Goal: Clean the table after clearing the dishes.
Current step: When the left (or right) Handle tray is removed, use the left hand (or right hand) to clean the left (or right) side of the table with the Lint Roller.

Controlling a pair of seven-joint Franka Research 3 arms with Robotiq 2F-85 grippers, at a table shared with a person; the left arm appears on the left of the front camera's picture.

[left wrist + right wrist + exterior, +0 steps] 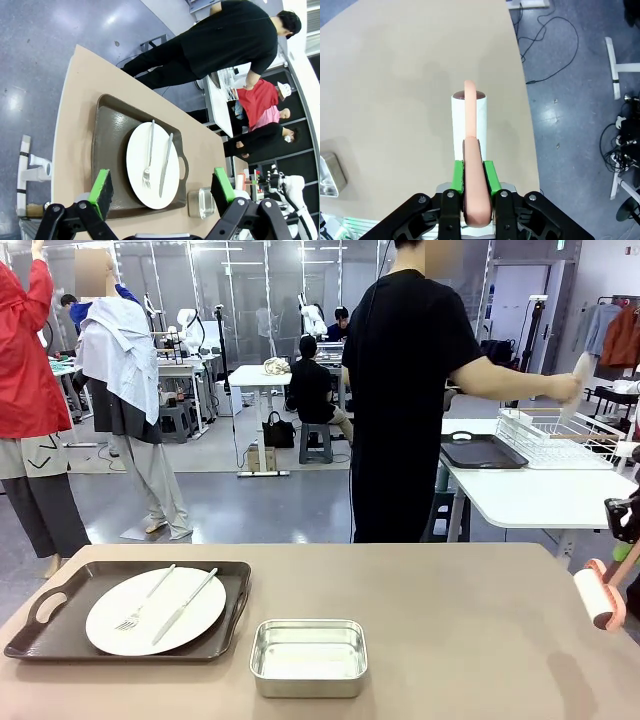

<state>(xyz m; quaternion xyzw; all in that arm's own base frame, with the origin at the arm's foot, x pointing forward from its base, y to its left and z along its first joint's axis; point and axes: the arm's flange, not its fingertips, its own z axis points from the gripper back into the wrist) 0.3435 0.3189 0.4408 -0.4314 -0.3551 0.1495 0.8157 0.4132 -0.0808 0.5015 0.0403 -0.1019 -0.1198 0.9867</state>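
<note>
The taupe table (450, 640) is filling the foreground, and it is not yet cleared. One dark tray (235, 610) is sitting at its left end and carrying a white plate (110, 625). A fork (145, 600) and a knife (185, 607) are lying side by side across the plate, gathered so they can travel together. A small steel pan (308, 625) is resting just right of the tray, near your edge.

Your left gripper (162, 186) is hovering off to the side of the tray with its green fingers (102, 187) spread wide and holding nothing. It is probably lining up to grasp the tray.

Your right gripper (472, 172) is clamping tight on the pink handle of a white cleaning roller (597, 598). The roller is pointing out over the table's bare right end. I cannot tell whether it is touching the surface. It seems to be waiting there until the dishes are gone.

Across the table, a person (400, 390) in black is turning toward a white side table (540, 495). A second dark tray (482, 450) and a wire rack (555, 435) are sitting on it, and the person is reaching over the rack with something pale that is too blurred to name.
</note>
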